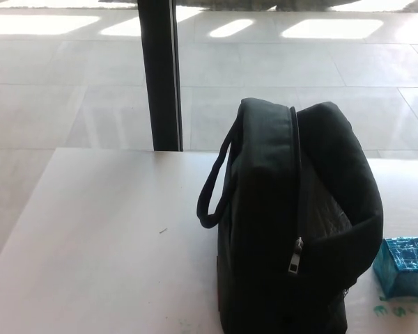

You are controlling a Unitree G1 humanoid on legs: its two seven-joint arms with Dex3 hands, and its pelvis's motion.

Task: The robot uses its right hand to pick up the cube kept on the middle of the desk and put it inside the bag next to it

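A shiny blue cube (404, 266) sits on the white desk (104, 236) at the right edge of the head view, just right of the bag and close to it. The black bag (292, 223) stands upright in the middle, its zipper open along the top, with a grey lining showing inside the gap. A carrying handle loops out on its left side. Neither of my hands shows in the picture.
A dark vertical post (160, 73) rises behind the desk's far edge. Beyond it lies a pale tiled floor (70, 90) with bright light patches. Green marks (393, 309) are on the desk below the cube.
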